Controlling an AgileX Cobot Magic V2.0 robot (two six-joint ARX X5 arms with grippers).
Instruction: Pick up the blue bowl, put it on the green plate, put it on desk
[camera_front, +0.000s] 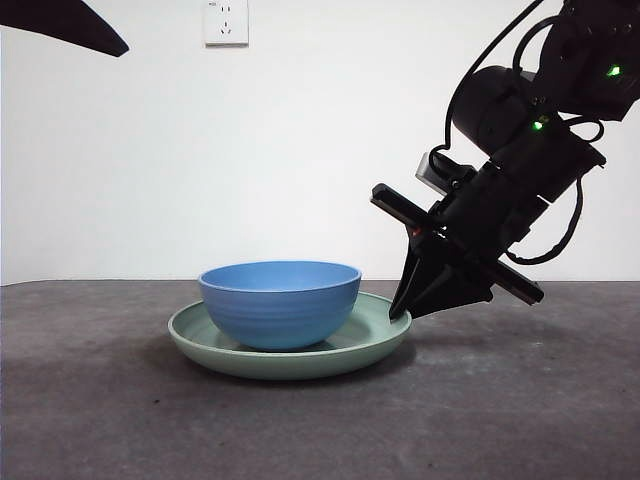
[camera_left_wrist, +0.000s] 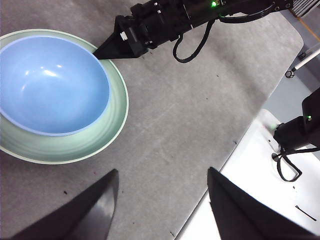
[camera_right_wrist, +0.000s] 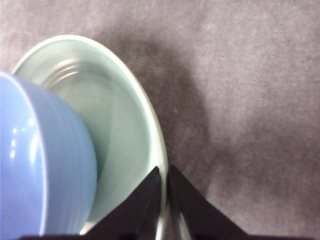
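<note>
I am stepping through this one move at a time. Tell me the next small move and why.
Probably open the right end effector, letting go of the green plate. The blue bowl already sits in the plate, and in the right wrist view the jaws stand nearly closed astride the plate's rim, one inside and one outside. The left end effector waits open, apart from both.

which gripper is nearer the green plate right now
Right. The right gripper is at the green plate's rim, its jaws straddling the edge. The left gripper hangs open above the desk, well away from the plate.
</note>
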